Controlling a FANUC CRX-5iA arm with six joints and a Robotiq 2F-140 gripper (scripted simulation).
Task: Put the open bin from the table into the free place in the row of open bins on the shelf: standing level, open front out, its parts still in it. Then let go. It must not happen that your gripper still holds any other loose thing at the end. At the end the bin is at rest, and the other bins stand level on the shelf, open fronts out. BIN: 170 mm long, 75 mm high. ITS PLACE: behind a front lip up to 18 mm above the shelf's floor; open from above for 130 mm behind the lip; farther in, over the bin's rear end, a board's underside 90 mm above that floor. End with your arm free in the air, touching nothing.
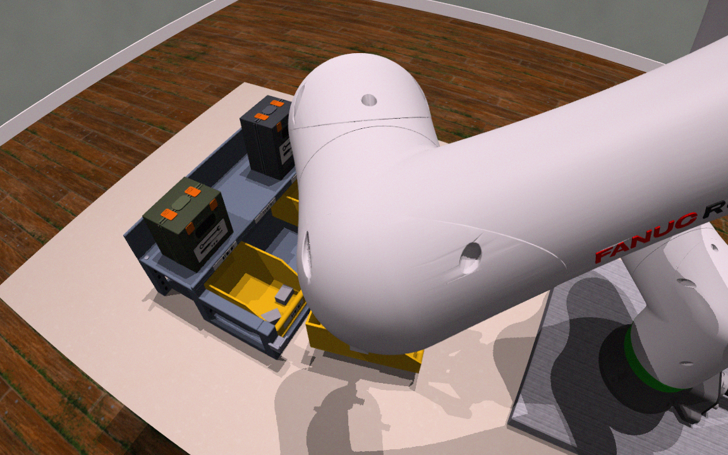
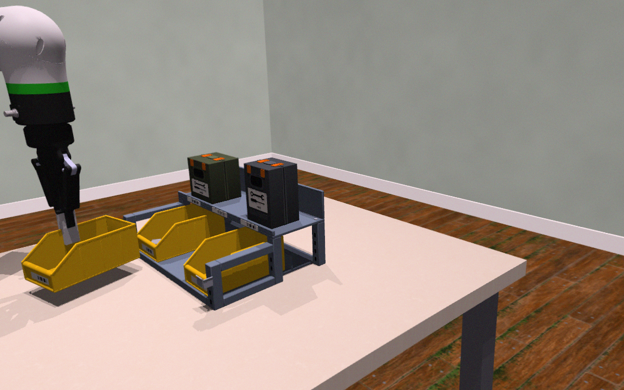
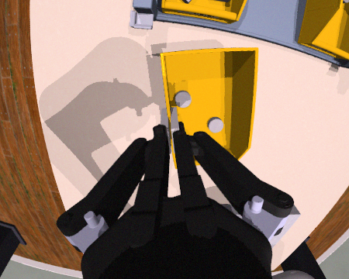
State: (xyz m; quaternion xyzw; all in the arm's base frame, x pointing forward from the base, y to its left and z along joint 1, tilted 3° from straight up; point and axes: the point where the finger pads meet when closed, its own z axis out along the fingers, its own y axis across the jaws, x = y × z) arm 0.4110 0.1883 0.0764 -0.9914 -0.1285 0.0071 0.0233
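Top view: the arm [image 1: 468,186] is covering most of the yellow bin [image 1: 366,353]; only its edge is showing beside the shelf [image 1: 154,271].

Exterior view: the gripper [image 2: 67,227] is holding the bin [image 2: 86,254] clear of the table [image 2: 304,315], shadow lying beneath, close in front of the row.

Wrist view: fingers are pinching the bin's thin side wall; 2 parts [image 3: 183,99] are sitting inside.

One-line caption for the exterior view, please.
Claw pinching the side wall of a yellow open bin, lifted off the table beside the grey shelf holding two bins.
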